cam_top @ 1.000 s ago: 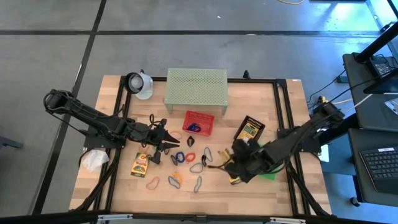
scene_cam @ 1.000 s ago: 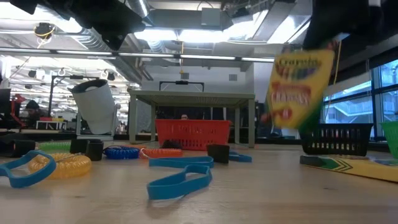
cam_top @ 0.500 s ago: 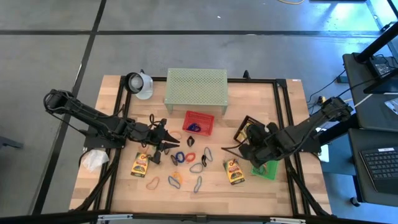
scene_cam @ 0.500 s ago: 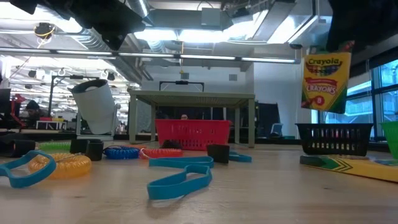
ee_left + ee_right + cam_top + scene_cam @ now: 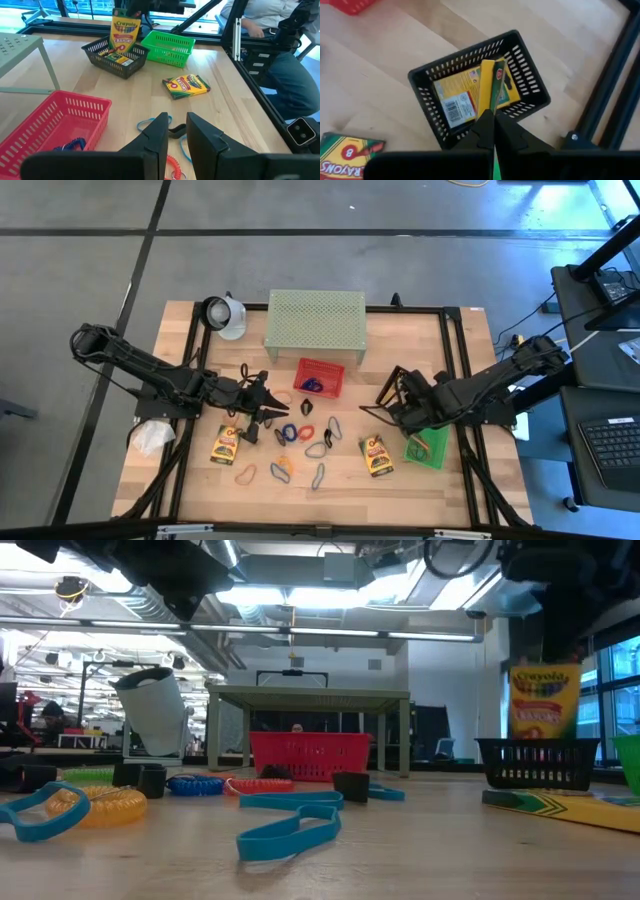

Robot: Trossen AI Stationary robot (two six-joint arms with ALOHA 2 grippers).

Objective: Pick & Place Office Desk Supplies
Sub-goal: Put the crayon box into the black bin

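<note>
A yellow-and-green crayon box stands upright over the black basket, with my right gripper shut on it. Its lower end is behind the basket's wall. Another crayon box lies flat inside that basket. Two more crayon boxes lie flat on the table. Coloured loops and clips are scattered at the table's middle. My left gripper hovers near them, open by a narrow gap with nothing between its fingers. My right gripper pinches the crayon box's upper end between its two fingers, across the box's thin side. The fingers come steeply from above. The box hangs upright with its lower end down inside the black basket; whether it touches the bottom I cannot tell.
A green basket sits just nearer than the black one. A red basket stands in front of the pale green perforated shelf. A white wad lies at the left edge. A person sits beyond the table.
My right gripper has carried the crayon box from the table's near middle toward the far right, over the black basket, tipping to point more steeply down. The box has turned from tilted to upright and sunk until its lower end is in the basket.
</note>
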